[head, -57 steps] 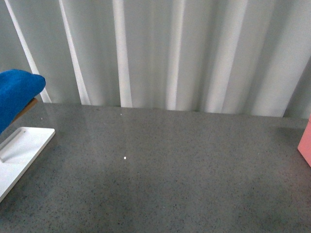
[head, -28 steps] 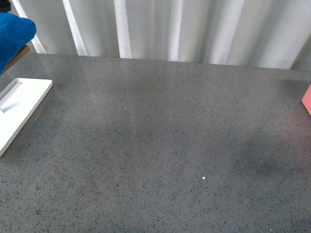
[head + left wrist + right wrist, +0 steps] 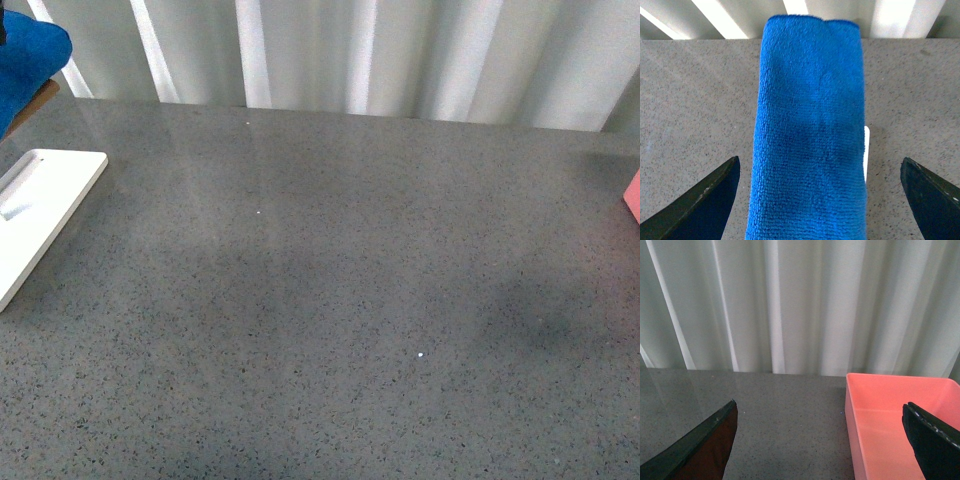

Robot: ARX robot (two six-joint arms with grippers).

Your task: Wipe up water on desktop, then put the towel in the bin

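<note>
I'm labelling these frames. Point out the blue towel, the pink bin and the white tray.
blue towel (image 3: 810, 130), left wrist view, middle of its folded face.
pink bin (image 3: 900, 378), right wrist view, its far rim.
white tray (image 3: 52, 212), front view, bare flat surface.

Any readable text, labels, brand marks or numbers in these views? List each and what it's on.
None in any view.
The towel: plain blue weave, no label showing.
The white tray, pink bin, desktop and curtain: no print or markings.
</note>
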